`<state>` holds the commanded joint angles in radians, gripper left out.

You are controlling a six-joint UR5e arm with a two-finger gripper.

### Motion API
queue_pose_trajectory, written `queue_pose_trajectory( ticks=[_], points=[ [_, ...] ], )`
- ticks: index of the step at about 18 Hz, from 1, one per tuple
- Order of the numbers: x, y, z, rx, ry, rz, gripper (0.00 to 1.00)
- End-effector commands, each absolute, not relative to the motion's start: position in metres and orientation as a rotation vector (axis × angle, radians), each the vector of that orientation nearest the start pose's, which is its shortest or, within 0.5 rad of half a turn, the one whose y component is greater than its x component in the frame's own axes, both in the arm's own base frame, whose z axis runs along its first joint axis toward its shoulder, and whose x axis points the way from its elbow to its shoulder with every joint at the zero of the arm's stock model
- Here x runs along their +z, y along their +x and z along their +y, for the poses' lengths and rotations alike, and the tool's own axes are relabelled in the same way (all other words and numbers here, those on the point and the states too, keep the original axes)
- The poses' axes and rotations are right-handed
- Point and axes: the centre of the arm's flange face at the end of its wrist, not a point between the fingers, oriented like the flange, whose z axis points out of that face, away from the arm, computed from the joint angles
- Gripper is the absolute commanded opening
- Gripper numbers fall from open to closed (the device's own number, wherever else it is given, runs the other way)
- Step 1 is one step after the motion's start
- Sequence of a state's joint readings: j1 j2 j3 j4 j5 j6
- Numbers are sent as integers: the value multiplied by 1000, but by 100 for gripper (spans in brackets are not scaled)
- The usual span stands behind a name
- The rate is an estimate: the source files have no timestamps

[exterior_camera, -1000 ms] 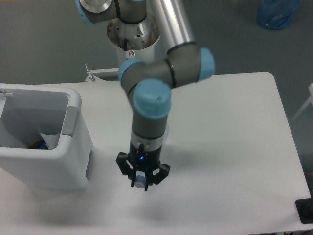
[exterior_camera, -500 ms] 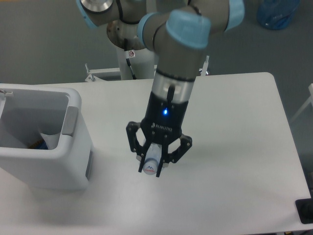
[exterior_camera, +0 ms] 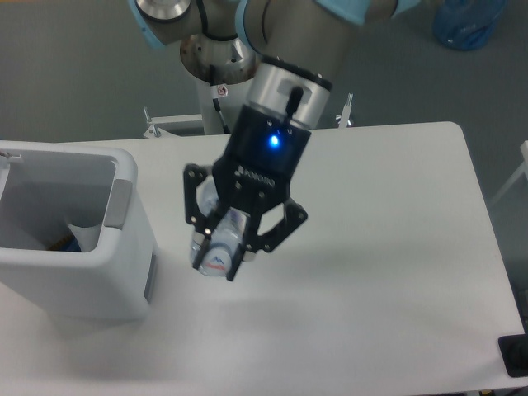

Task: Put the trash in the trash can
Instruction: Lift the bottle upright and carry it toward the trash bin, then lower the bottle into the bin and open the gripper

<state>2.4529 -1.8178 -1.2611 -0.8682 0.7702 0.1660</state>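
Bottle: I am seeing the bottle [exterior_camera: 218, 247] riding in the air between table and bin, its labelled end pointing down and toward me, just beside the bin's near corner but not touching it.
Change: over the last second I am watching it go from low above the table to well lifted, and shifting left toward the bin; half a second ago it was hanging further right and lower.
Meaning: I am judging the pickup done and the carry under way; the drop is not yet made, since the bottle is not over the opening.
Gripper: the gripper [exterior_camera: 224, 245] is clamped on the bottle, jaws closed around its body, blue light glowing on the wrist.
Bin: the bin [exterior_camera: 124, 280] is standing at the table's left, open top facing up, grey panel on its right wall.
Inside bin: I am making out something white with a hint of blue and orange at the bottom [exterior_camera: 73, 238]; the view is too dim to name it, though it may be trash already dropped.
Table: the table [exterior_camera: 396, 247] is carrying nothing else that I can see.
Count: one bottle, one bin, one gripper; no paper wad in sight on the table.
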Motion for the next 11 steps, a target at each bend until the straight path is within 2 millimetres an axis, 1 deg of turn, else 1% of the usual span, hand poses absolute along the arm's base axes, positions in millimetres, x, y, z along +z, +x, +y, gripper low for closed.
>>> queue_pose_trajectory(
  ticks=[2,3,4,6,8,10,11],
  points=[
    [634,-336,552,-403,-2042,-415,0],
    [636,-331,555,-423,-2038,-415,0],
    [637,-320,561,-439,-2041,-405,0],
    [633,-301,573,-470,-2054,-380,0],
    [628,-289,583,-489,-2064,-359,0],
    [617,-271,603,-518,-2077,-319,0],
    [616,-260,609,-533,-2083,-302,0]
  ],
)
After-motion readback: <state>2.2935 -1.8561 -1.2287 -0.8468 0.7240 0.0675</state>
